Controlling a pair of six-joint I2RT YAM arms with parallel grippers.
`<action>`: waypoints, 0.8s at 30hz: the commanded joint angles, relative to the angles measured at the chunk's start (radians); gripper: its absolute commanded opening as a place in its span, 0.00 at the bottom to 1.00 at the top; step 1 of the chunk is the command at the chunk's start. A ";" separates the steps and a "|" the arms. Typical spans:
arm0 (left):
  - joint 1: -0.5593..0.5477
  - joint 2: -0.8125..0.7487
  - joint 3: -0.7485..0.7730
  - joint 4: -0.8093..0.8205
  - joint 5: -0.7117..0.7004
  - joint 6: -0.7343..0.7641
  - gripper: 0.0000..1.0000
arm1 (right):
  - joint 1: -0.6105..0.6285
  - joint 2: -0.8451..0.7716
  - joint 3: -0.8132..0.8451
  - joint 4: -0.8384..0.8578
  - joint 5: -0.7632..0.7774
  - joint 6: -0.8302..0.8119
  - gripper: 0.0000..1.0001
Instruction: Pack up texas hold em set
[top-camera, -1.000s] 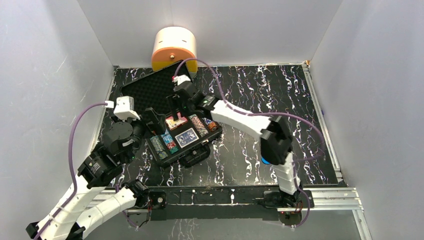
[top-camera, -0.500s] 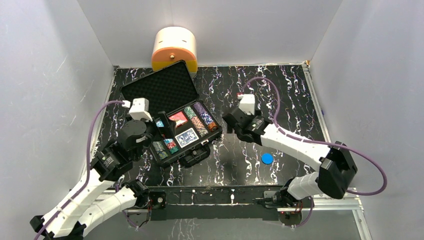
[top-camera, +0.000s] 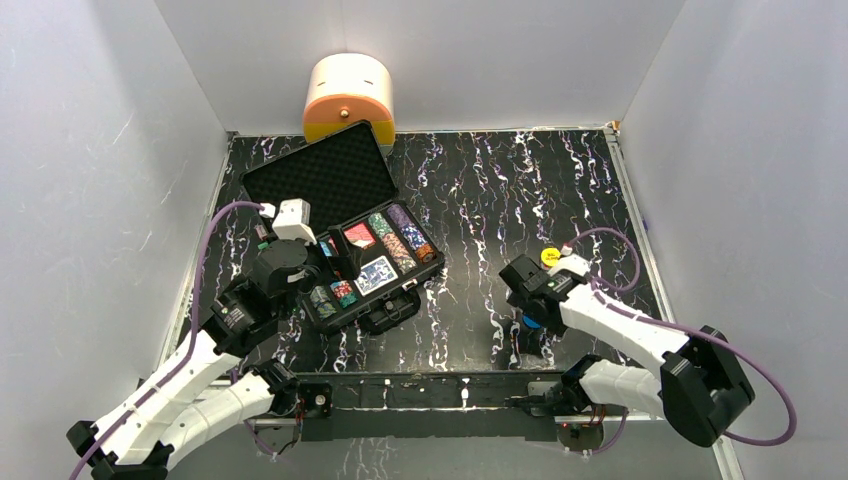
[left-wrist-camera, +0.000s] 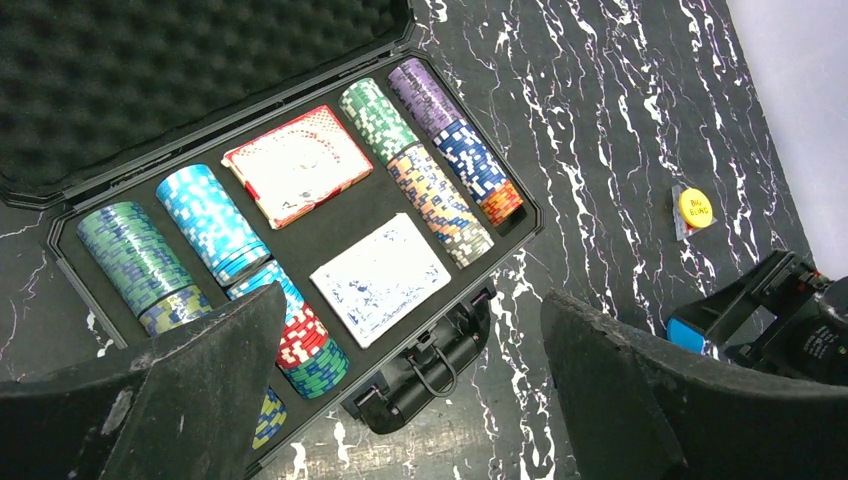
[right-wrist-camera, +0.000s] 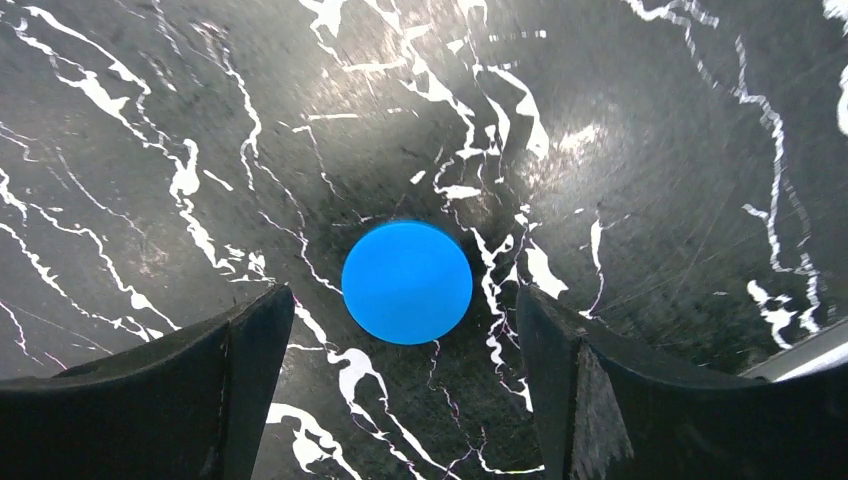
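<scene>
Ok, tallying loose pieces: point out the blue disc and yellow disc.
blue disc (right-wrist-camera: 406, 283): right wrist view, centre of face.
yellow disc (left-wrist-camera: 695, 208): left wrist view, printed top face.

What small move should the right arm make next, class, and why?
Probably lower the right pincer straight down and close it on the blue disc. The disc lies flat on the table, centred between the pincer's open jaws, and is not yet in the open case.

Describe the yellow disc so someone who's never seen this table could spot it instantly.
Start at the open black case on the table and look right. The yellow disc lies near the table's right edge, just beyond the right gripper. It bears dark lettering, unlike the plain blue disc under those jaws.
</scene>
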 joint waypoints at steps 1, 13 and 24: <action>0.001 -0.003 0.011 0.021 0.002 -0.003 0.99 | -0.017 -0.043 -0.059 0.103 -0.078 0.128 0.88; 0.002 -0.012 0.015 0.018 -0.006 0.009 0.98 | -0.022 0.089 -0.087 0.127 -0.083 0.171 0.73; 0.001 -0.022 0.044 0.009 -0.032 0.033 0.98 | -0.021 0.181 0.001 0.170 -0.065 -0.034 0.53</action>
